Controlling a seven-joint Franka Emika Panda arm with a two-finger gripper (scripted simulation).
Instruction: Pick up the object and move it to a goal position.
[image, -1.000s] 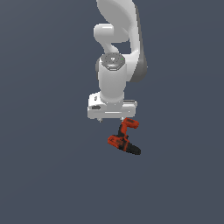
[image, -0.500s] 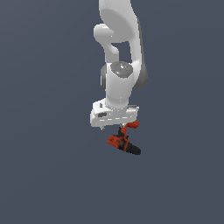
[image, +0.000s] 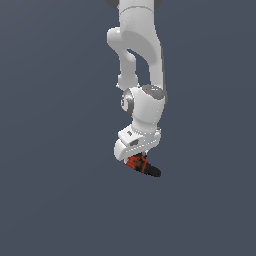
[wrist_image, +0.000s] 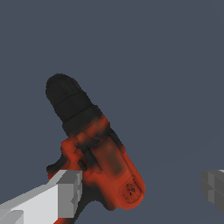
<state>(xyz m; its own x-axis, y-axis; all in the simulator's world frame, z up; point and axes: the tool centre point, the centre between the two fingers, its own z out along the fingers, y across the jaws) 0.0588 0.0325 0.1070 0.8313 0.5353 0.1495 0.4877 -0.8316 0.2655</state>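
Observation:
The object is a small red-orange drill (image: 142, 165) with a black chuck tip, lying on the dark grey floor. My gripper (image: 135, 158) is low over it, and the white hand hides most of the drill's handle in the exterior view. In the wrist view the drill (wrist_image: 103, 162) lies between my fingers. The gripper (wrist_image: 140, 186) is open. One fingertip (wrist_image: 65, 192) is right beside the drill's body, and the other fingertip (wrist_image: 213, 188) stands well apart from it. I cannot tell whether the near finger touches the drill.
The white arm (image: 142, 60) rises straight up from the hand. The plain dark grey floor (image: 60, 200) lies all around. No other object shows.
The hand has come forward, from behind the drill to over it. The drill has not moved.

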